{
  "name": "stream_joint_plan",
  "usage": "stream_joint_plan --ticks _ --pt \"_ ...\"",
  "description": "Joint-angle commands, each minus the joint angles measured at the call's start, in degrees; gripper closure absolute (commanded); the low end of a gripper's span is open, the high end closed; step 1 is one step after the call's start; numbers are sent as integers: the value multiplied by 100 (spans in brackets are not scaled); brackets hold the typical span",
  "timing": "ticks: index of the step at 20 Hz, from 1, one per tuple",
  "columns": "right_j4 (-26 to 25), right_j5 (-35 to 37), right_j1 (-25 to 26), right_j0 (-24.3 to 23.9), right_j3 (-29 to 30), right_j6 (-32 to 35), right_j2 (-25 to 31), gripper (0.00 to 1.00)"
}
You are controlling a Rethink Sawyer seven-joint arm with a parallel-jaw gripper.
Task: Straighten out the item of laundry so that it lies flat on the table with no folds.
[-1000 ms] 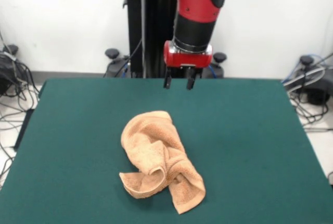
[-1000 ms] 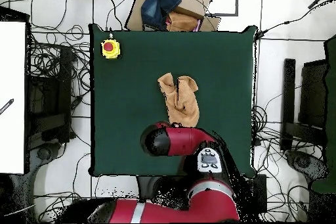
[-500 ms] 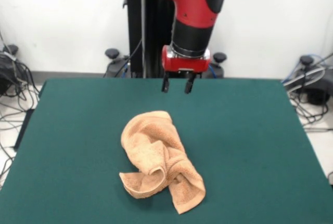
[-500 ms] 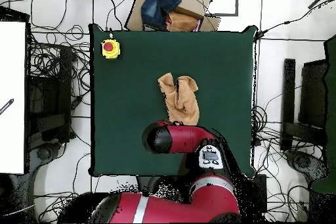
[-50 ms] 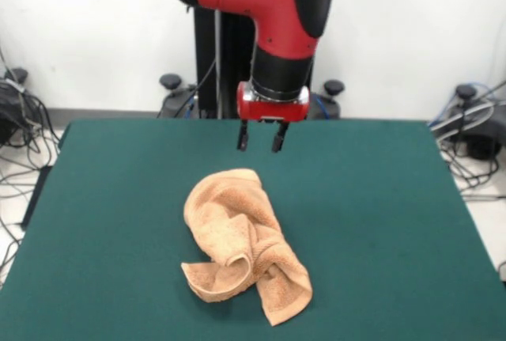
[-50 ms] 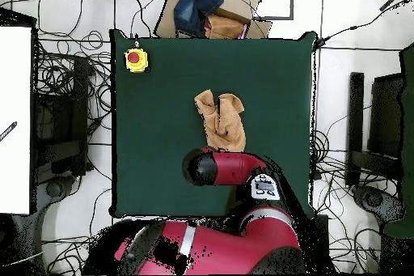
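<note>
The arm reaches down with its wrist vertical, the end effector (image 5: 259,136) open and empty above the tabletop (image 5: 379,198). The crumpled towel (image 5: 241,242) lies below it, toward the camera, apart from its fingers.

In the front view the towel (image 5: 243,244) lies crumpled on the worktop (image 5: 379,214), near its middle and somewhat toward the near edge. The hand (image 5: 258,137) hangs above the worktop behind the towel's far end, apart from it, its two fingers (image 5: 242,136) spread. In the overhead view the towel (image 6: 221,121) sits mid-worktop, with a button box (image 6: 136,60) on the worktop's far left corner, well apart from the towel.
</note>
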Motion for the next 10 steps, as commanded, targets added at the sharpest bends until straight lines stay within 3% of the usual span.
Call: stream_joint_plan --ticks 1,10 --pt "-153 167 235 -159 -540 384 299 0" --pt "-58 276 413 0 -901 489 198 0"
